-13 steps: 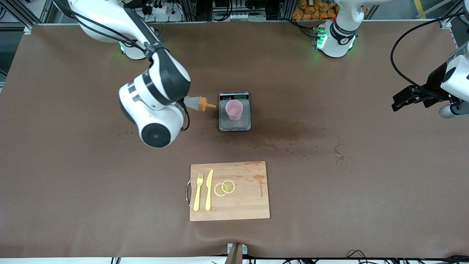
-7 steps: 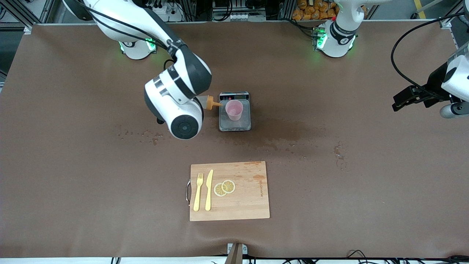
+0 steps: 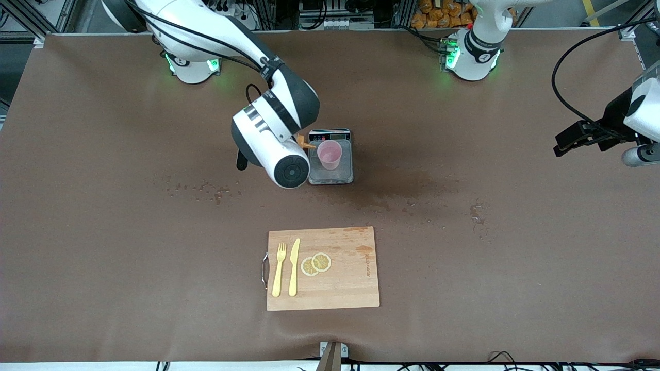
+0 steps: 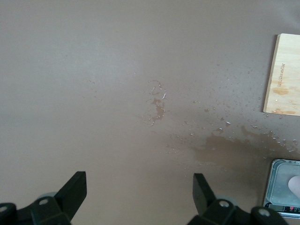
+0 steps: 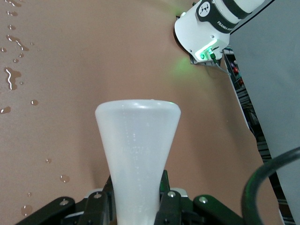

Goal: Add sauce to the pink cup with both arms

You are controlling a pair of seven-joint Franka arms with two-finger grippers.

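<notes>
**A:** Starting at the right arm's end of the brown-covered desk point(image 3: 103, 232), what was there?

**B:** The white jointed right arm reached out from its green-lit base, its wrist over the desk just beside the scale. The right pincer point(image 5: 136, 199) was clamped on the small translucent whitish squeeze bottle of sauce point(image 5: 137, 154). In the front view only the bottle's orange nozzle cap point(image 3: 305, 144) showed past the wrist, lying sideways with its tip at the rim of the cup.

**A:** And the cup itself?

**B:** The small pale pink tapered plastic cup point(image 3: 329, 154) stood upright on the grey plate of the small kitchen scale point(image 3: 330, 176), roughly mid-desk. A dark wet stain point(image 3: 407, 188) spread over the desk from beside the scale toward the left arm's end.

**A:** Anything nearer to the front camera?

**B:** A pale wooden cutting board with a metal handle point(image 3: 350, 283). On it lay a yellow plastic fork point(image 3: 279, 269), a yellow plastic knife point(image 3: 294, 266) beside it, and two overlapping lemon slices point(image 3: 316, 264).

**A:** And the left arm?

**B:** It waited at its own end, up off the desk. The left pincer point(image 4: 139, 190) hung with its fingers point(image 4: 75, 190) spread wide and nothing between them, over bare desk.
</notes>
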